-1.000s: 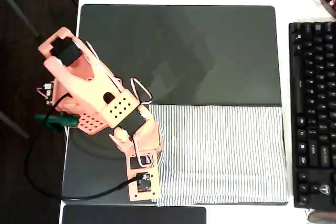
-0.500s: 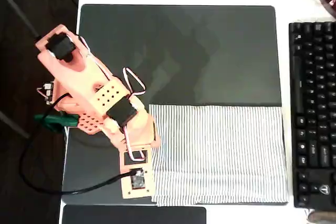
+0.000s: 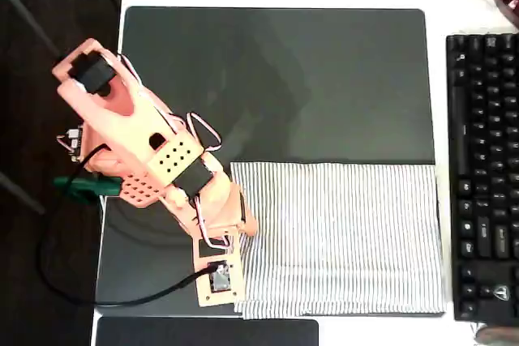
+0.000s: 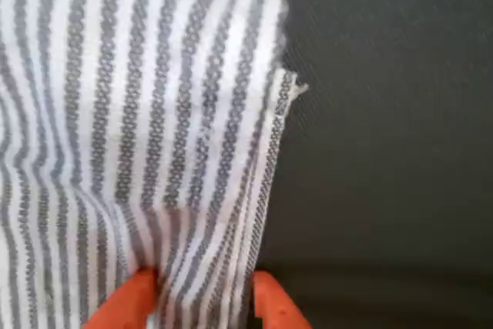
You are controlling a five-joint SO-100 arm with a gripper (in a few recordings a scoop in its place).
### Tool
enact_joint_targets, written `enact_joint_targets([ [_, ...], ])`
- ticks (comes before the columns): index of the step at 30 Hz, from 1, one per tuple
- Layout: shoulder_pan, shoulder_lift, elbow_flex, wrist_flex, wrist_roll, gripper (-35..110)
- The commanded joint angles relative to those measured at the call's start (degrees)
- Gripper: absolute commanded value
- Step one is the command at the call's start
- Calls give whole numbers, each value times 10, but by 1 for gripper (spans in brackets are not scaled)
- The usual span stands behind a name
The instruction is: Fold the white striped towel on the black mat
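Observation:
The white striped towel (image 3: 340,237) lies flat as a folded rectangle on the lower right part of the black mat (image 3: 276,79). The orange arm reaches from the left, its wrist over the towel's lower left corner, and my gripper (image 3: 230,296) sits under the wrist camera. In the wrist view the two orange fingertips (image 4: 131,302) flank the towel's (image 4: 139,113) doubled edge. Cloth is bunched and creased between them, but my gripper (image 4: 204,302) is still open around the towel's edge, with bare black mat (image 4: 385,152) to the right.
A black keyboard (image 3: 484,176) lies along the mat's right side. A glossy black slab (image 3: 207,332) sits below the mat's lower edge. A green clamp (image 3: 81,186) and a black cable (image 3: 122,301) are at the arm's base on the left.
The wrist shifted slightly left, then back right, near the towel's lower left corner. The corner edge has not moved. The rest of the towel has not moved.

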Motion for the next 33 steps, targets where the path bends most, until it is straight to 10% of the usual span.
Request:
enact_joint_targets([
  [1,-30,-25,7,-49,11,16],
  [13,-120,-51,-47,-52,56,0],
  [33,141,9,-358,443,-100,0],
])
